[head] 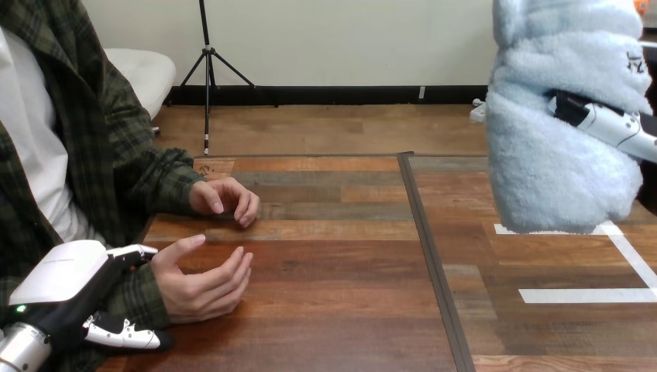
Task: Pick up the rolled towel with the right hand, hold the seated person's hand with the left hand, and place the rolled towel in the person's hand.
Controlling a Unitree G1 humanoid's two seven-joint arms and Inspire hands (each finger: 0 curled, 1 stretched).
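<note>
Fluffy pale-blue rolled towel held high at far right, gripped by black-and-white right hand, well apart from person's half-cupped nearer hand. Left hand curled round that wrist. Likely trouble: loose roll sagging or slipping mid-carry; landing on curled fingers instead of palm.

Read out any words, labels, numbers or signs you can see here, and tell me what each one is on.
Nothing here can be read.
Rolled towel: a small dark mark near its upper right side, too small to read.
Table: a faint scribble by its far edge, too blurred to read.
White tape strips on the table: no writing on them.
</note>
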